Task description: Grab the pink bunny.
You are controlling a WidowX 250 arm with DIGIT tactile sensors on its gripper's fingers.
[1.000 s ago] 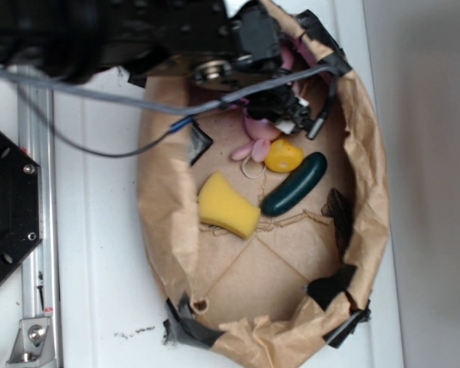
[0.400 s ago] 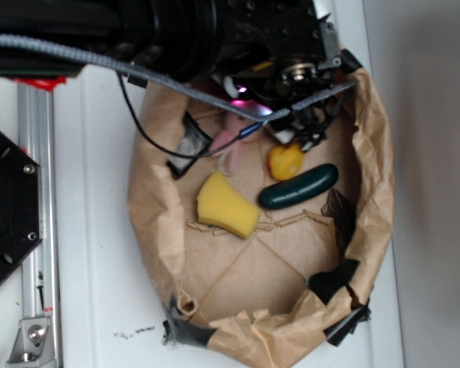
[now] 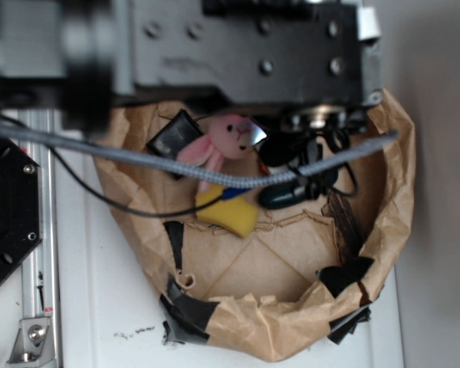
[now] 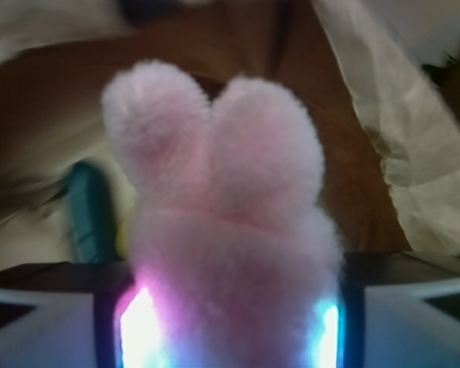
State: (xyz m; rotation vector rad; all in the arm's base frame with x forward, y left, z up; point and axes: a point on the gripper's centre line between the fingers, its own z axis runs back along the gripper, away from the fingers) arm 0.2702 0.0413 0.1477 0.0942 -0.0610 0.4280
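Pink bunny (image 3: pixel 224 142) sits clamped in the gripper (image 3: pixel 215 138), lifted clear of the floor of the brown paper nest (image 3: pixel 391 192). In the exterior view the gripper's dark fingers (image 3: pixel 169 138) show to the right of the bunny's face with the black eye, and its ears trail down and away toward the yellow sponge (image 3: pixel 224 215). The wrist view confirms the hold: the bunny (image 4: pixel 230 253) fills the middle of the picture, its two stubby feet standing straight up from the gripper (image 4: pixel 230 322), and the finger pads (image 4: pixel 134 330) glow white and pink against its fur on both sides.

Below the gripper, on the paper floor, lies the yellow sponge, partly crossed by a grey braided cable (image 3: pixel 215 178) that sweeps under the arm. Just beside the sponge, a dark green cucumber-shaped toy (image 3: pixel 280 198) lies half hidden behind black wires. In the wrist view a teal-green shape (image 4: pixel 88 211) appears beyond the bunny, blurred. The black arm body (image 3: pixel 245 54) covers the nest's upper part. The nest rests on a white table (image 3: pixel 84 307), with a metal rail (image 3: pixel 38 230) beside it
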